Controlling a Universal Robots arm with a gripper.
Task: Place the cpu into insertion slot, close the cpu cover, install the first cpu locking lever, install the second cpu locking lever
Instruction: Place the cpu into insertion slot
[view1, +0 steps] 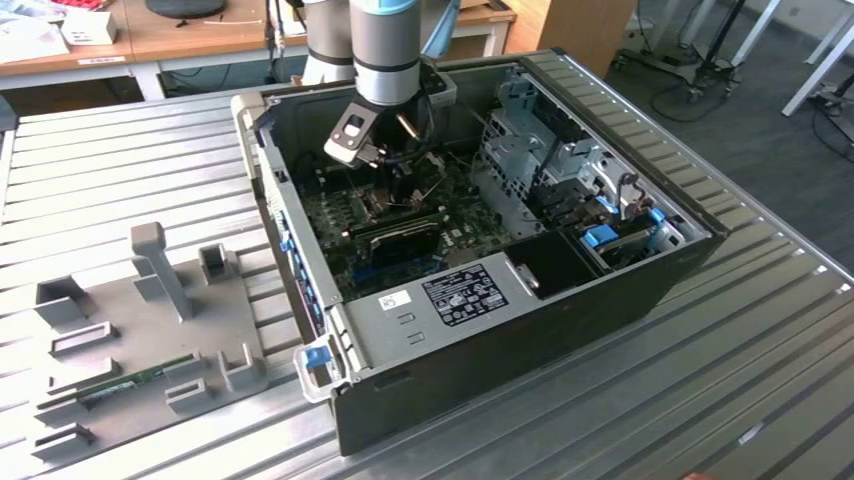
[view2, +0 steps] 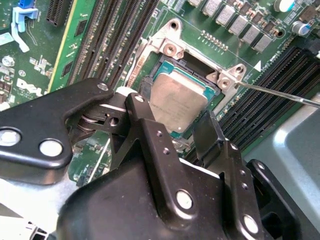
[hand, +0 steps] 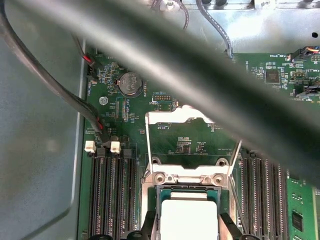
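The cpu (hand: 189, 216) has a pale silver face and lies flat inside the insertion slot (hand: 185, 179), a dark socket with a silver frame on the green board. In the second wrist view the cpu (view2: 177, 100) sits level in the insertion slot (view2: 172, 47). My gripper (hand: 189, 229) straddles it with a black fingertip at each side and a thin gap to the chip's edges, so it is open. The cpu cover (hand: 165, 116) is flipped back and lies against the board beyond the socket. A thin wire locking lever (view2: 280, 94) stands free beside the socket. In the exterior view my gripper (view1: 391, 175) reaches down into the case.
The open computer case (view1: 534, 300) lies on a ribbed metal table. Long black memory slots (hand: 107, 195) flank the socket. Cables (hand: 75, 100) run along the case wall. A grey drive cage (view1: 534, 150) stands in the case's right part in the exterior view. A grey fixture plate (view1: 147, 330) sits outside the case.
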